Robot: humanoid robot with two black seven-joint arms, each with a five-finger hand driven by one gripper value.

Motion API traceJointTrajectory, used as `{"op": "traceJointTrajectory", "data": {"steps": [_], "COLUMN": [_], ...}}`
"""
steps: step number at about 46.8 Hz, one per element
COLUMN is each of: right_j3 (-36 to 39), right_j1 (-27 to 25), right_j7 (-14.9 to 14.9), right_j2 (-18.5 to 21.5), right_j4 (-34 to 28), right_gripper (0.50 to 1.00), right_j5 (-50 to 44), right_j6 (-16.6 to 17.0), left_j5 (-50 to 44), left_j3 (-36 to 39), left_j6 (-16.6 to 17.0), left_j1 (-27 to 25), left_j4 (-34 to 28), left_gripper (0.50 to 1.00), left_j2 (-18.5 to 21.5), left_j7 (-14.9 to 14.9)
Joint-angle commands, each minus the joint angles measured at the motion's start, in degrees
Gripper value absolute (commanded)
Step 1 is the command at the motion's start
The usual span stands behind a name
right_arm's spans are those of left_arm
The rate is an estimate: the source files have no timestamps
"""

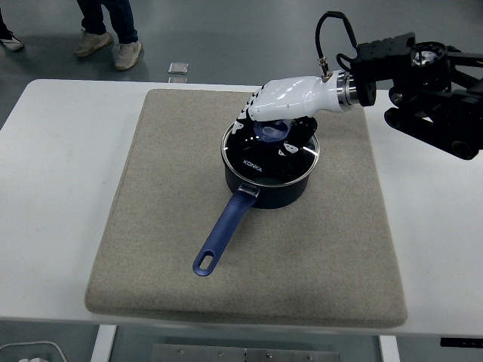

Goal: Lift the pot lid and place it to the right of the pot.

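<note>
A dark blue pot with a long blue handle stands on the grey mat, handle pointing to the near left. Its glass lid sits flat on the pot, and the blue knob shows at the lid's middle. My right hand, white with black fingers, hovers just over the knob, coming in from the right. Its fingers hang at the knob's far left and the thumb at its right, spread and not closed on it. The left arm is out of view.
The grey mat covers most of the white table. Bare mat lies to the right of the pot. A person's feet stand on the floor at the top left, near a small square object.
</note>
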Motion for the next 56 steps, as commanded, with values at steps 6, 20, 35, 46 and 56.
{"op": "traceJointTrajectory", "data": {"steps": [6, 20, 35, 46, 56], "right_j3": [-0.15, 0.11, -0.06, -0.06, -0.06], "right_j1": [0.72, 0.46, 0.11, -0.77, -0.68], "right_j7": [-0.01, -0.01, -0.01, -0.01, -0.01], "right_j2": [-0.24, -0.24, -0.24, -0.15, 0.11], "right_j4": [-0.26, -0.79, -1.93, -3.25, -3.25], "right_gripper": [0.791, 0.791, 0.791, 0.791, 0.791], "right_j5": [-0.51, -0.51, -1.91, -3.76, -3.67], "right_j6": [-0.19, -0.19, -0.72, -2.65, -2.65], "left_j5": [0.00, 0.00, 0.00, 0.00, 0.00], "left_j3": [0.03, -0.06, -0.06, 0.03, 0.03], "left_j6": [0.00, 0.00, 0.00, 0.00, 0.00], "left_j1": [0.00, 0.00, 0.00, 0.00, 0.00], "left_j4": [0.00, 0.00, 0.00, 0.00, 0.00], "left_gripper": [1.000, 1.000, 1.000, 1.000, 1.000], "left_j2": [0.00, 0.00, 0.00, 0.00, 0.00], "left_j7": [0.00, 0.00, 0.00, 0.00, 0.00]}}
